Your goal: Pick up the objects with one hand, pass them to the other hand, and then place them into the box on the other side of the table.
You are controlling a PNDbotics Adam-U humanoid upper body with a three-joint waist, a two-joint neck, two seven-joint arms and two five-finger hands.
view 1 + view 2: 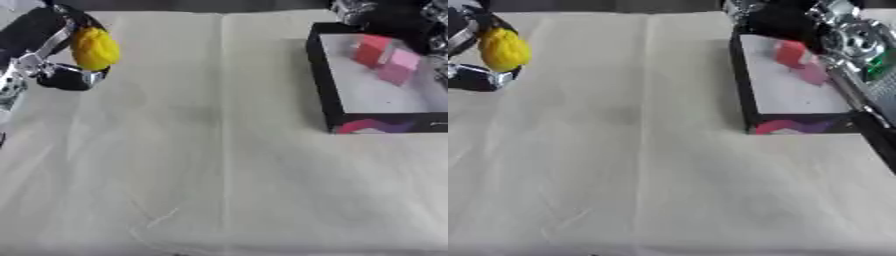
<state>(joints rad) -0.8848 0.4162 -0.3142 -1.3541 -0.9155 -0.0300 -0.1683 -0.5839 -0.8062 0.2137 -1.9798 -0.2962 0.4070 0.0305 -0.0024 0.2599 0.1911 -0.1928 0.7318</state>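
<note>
Yellow fruit [94, 48] is being gripped by the left hand [52, 60], fingers curled around it, awaiting handover to the right hand [785, 20], its fingers indistinct, above the box [320, 75].

place: looks like a lab or test bench | signs: my table [219, 175] draped in plain creased cream cloth | black-walled box [319, 75] holding coloured blocks [385, 57] | nothing homely visible
</note>
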